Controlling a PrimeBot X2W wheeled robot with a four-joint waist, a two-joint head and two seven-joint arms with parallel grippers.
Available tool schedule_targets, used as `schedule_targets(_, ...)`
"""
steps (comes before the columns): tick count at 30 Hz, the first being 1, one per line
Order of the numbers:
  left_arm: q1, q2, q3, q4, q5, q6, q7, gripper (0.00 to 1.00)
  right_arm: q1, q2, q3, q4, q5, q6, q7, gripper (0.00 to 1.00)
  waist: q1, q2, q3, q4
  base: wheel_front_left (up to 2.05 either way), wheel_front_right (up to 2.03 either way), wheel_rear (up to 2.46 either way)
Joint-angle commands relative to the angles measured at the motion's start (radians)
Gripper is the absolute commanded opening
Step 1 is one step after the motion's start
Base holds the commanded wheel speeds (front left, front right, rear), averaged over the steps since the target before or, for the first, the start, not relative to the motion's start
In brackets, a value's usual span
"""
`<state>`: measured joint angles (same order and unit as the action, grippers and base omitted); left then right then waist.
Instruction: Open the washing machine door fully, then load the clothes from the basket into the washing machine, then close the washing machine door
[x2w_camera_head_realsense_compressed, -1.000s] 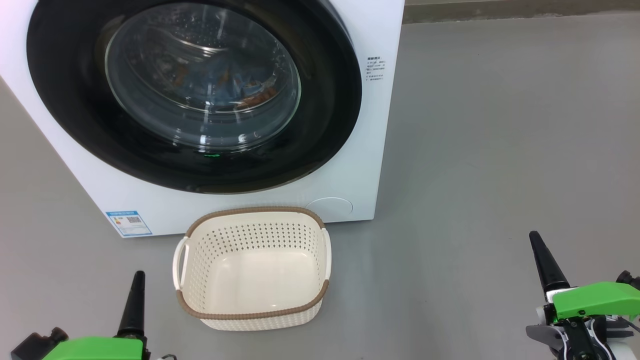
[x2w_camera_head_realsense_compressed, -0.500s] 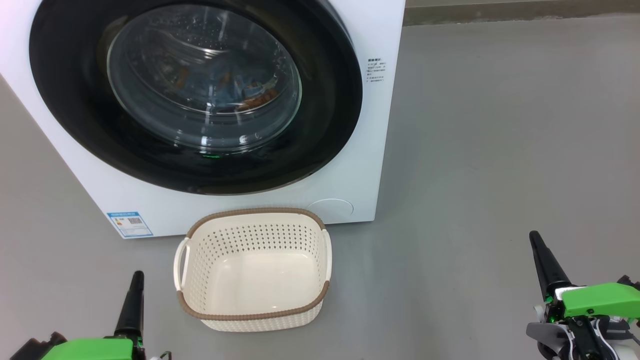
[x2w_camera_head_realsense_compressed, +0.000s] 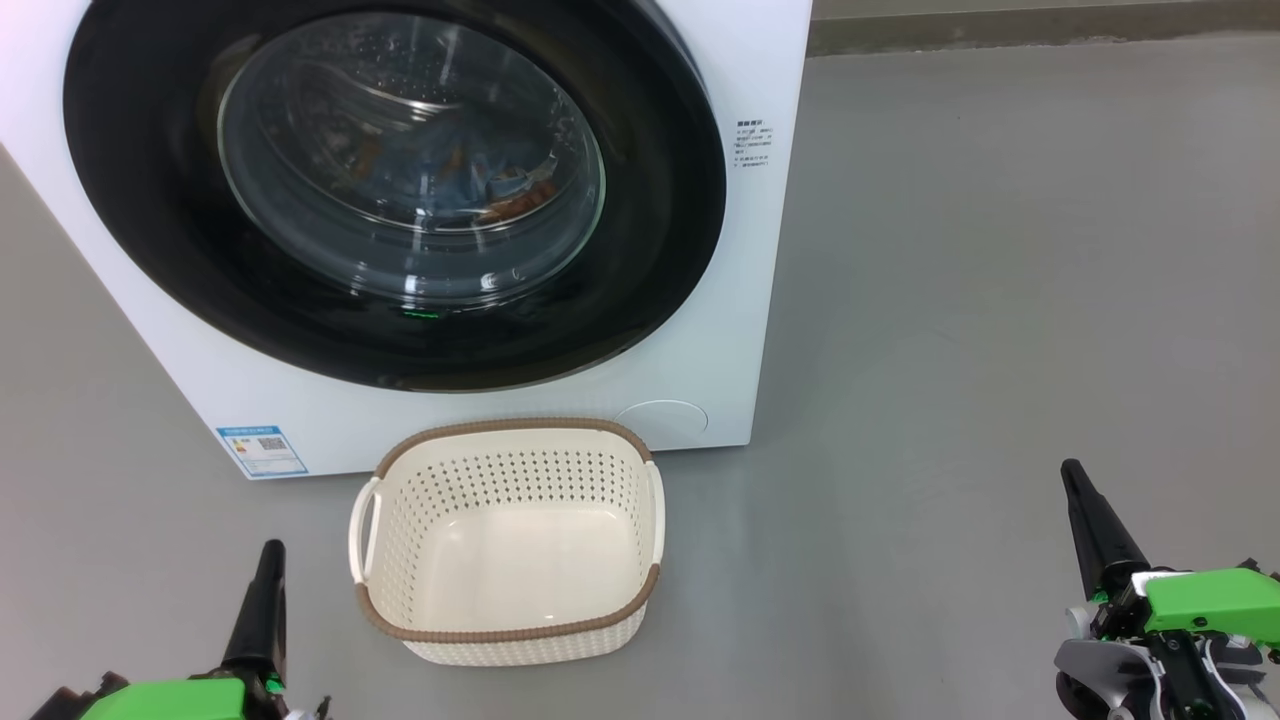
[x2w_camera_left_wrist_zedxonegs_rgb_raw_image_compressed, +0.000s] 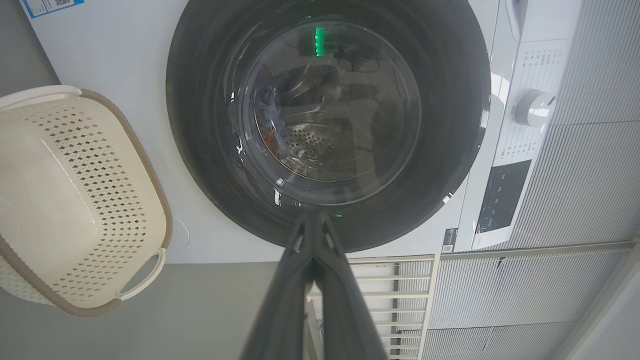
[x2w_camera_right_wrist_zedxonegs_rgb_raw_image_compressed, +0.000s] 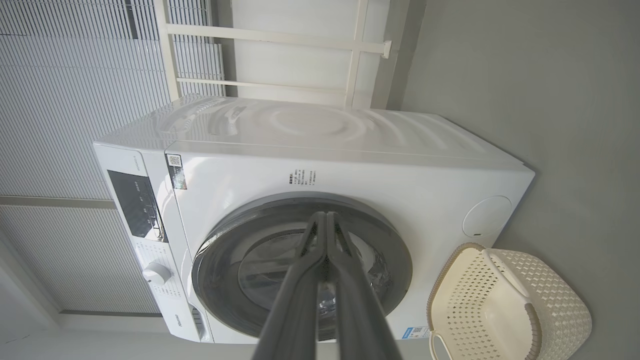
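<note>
Now the glossy black round washing machine door (x2w_camera_head_realsense_compressed: 660, 200) sits shut on the boxy white washing machine (x2w_camera_head_realsense_compressed: 745, 300), with soft blue printed clothes (x2w_camera_head_realsense_compressed: 470, 185) bunched behind its bulging glass. The perforated cream basket (x2w_camera_head_realsense_compressed: 510, 470), with its brown woven-look rim, stands on the smooth grey floor (x2w_camera_head_realsense_compressed: 950, 300) just before the machine. The left gripper (x2w_camera_head_realsense_compressed: 271, 552) and the right gripper (x2w_camera_head_realsense_compressed: 1073, 472) each press their tapered fingers together.

The left hand (x2w_camera_head_realsense_compressed: 270, 555) and the right hand (x2w_camera_head_realsense_compressed: 1074, 474) sit near, one on each side, fingers pressed together, pointing far.
</note>
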<state>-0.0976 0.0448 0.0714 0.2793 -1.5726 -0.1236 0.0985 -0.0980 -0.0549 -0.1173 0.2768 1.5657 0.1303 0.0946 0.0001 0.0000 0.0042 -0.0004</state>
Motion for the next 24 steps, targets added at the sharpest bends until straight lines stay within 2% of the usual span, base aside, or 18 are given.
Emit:
schedule_targets(1,-0.011,0.008,0.039,-0.033,-0.023,-0.007,0.011,0.0,-0.01,-0.001,0.009,-0.031,0.031,0.0,0.012,0.0,0.0,0.0,-0.001,0.0,0.0,0.0,0.0)
schedule_targets(24,-0.011,0.006,0.043,-0.034,-0.035,-0.007,0.016,0.0,-0.01,0.003,0.005,-0.032,0.044,0.0,0.017,0.0,0.0,0.0,-0.001,0.0,0.0,0.0,0.0)
